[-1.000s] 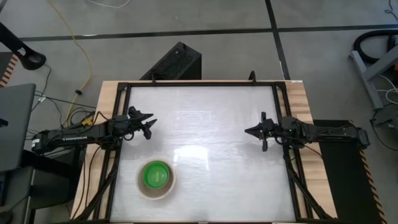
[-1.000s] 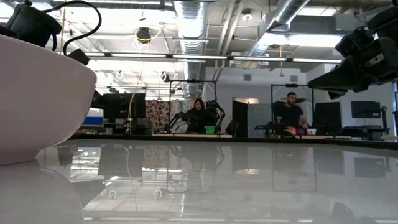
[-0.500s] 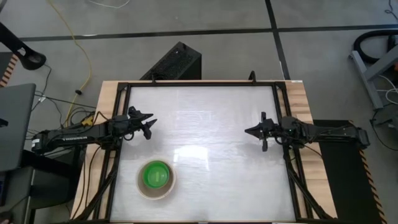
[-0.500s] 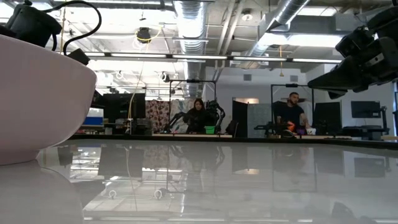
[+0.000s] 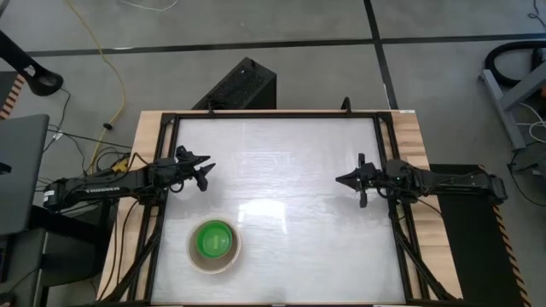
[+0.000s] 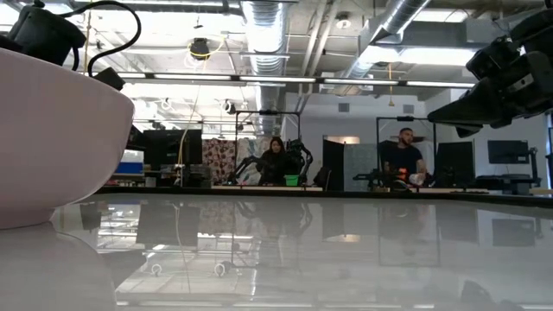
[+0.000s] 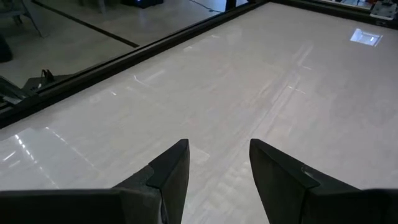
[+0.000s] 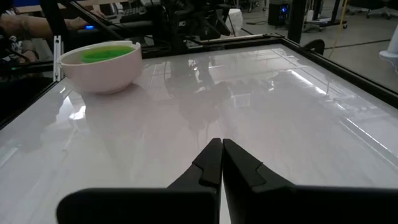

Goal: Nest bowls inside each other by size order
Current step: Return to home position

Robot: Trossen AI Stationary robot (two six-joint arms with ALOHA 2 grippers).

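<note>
A stack of nested bowls stands on its base near the table's near left. The cream-white bowl is outermost and the bright green bowl shows inside it. The grey-beige and light blue bowls are hidden. The stack's pale wall fills the left of the low view. My left gripper is open and empty over the table's left side, beyond the stack; its fingers show in the left wrist view. My right gripper is shut and empty over the table's right side; it also shows in the right wrist view.
The white tabletop has a black frame round its edge. A black box lies on the floor beyond the far edge. People sit at desks in the room behind.
</note>
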